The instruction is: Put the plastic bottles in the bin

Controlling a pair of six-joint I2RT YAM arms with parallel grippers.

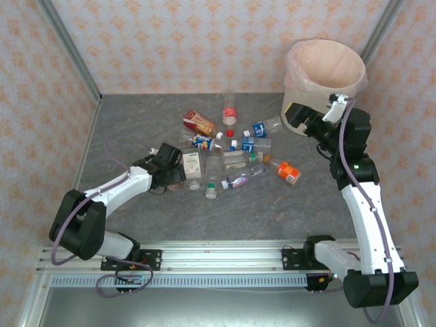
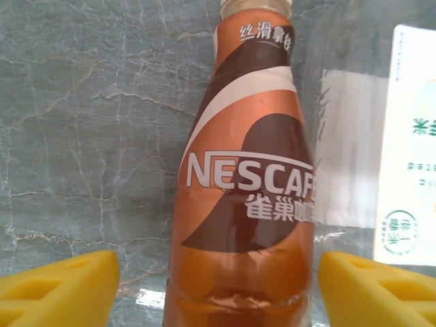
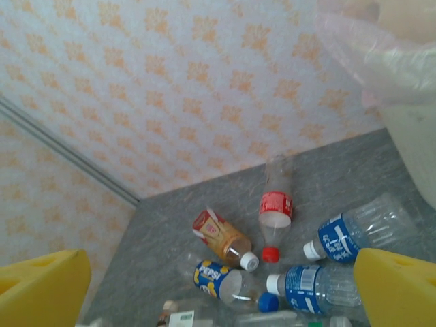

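Your left gripper [image 2: 216, 283] sits low, pointing to two o'clock, jaws spread wide. Your right gripper [image 3: 221, 289] is up high, pointing to ten o'clock, jaws spread wide.

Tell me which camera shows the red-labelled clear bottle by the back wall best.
Right wrist: the red-labelled bottle lies large there, red cap nearest the camera, label and clear body plain. Top external shows the bottle small, lying near the back wall, left of the bin.

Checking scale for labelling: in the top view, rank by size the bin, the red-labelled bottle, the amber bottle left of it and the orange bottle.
1. bin
2. red-labelled bottle and amber bottle, too alike to rank
3. orange bottle
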